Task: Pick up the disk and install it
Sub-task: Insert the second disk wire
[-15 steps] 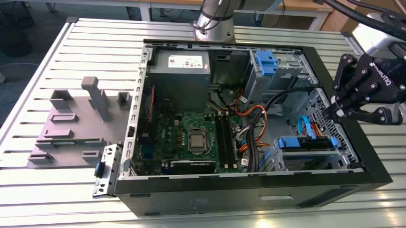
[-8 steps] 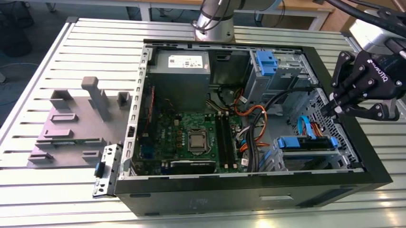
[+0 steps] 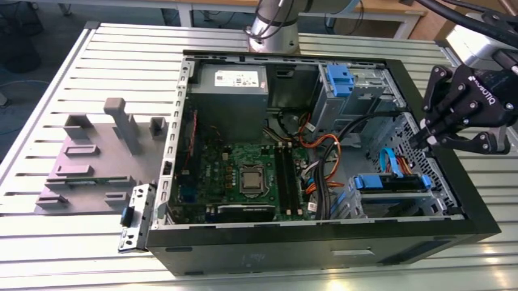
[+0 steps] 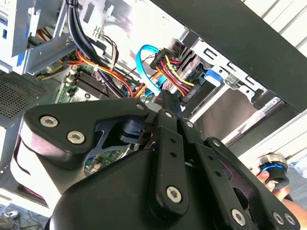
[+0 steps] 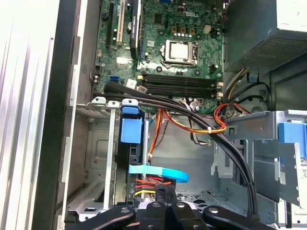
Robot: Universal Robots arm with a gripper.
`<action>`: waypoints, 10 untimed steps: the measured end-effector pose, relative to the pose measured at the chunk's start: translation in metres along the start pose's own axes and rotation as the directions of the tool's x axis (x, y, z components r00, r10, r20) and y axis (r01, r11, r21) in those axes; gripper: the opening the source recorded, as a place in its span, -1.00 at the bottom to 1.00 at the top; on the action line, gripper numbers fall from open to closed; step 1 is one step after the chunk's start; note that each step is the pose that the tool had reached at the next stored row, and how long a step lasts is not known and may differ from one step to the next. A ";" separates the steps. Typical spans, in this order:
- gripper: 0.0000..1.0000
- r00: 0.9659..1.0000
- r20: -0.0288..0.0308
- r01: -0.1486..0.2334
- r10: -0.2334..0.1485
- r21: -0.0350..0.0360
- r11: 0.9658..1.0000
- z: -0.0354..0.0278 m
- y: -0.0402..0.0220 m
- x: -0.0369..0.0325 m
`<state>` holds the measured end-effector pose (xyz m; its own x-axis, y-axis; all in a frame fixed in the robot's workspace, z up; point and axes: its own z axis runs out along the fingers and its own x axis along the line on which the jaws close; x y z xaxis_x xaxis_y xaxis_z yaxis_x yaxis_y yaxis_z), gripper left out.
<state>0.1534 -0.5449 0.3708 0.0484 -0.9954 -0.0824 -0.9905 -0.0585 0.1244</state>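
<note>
Your gripper hangs over the case's edge near the disk, which sits in its bay, cabled. Its fingers look drawn together, holding nothing.

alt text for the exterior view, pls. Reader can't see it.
An open black computer case lies on a slatted metal table, its motherboard, orange cables and blue drive brackets exposed. The robot's black gripper hangs over the case's edge on the exterior view's right. A grey fixture plate sits to the left.
</note>
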 end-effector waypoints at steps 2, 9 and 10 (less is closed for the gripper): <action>-0.79 1.000 -0.002 0.014 -0.014 -0.001 1.000 0.0000 0.0000 0.0000; -0.79 0.998 -0.007 0.061 -0.061 -0.005 0.998 0.0000 0.0000 0.0000; -0.79 0.998 -0.008 0.067 -0.067 -0.006 0.998 0.0000 0.0000 0.0000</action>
<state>0.1534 -0.5450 0.3708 0.1153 -0.9899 -0.0824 -0.9843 -0.1250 0.1244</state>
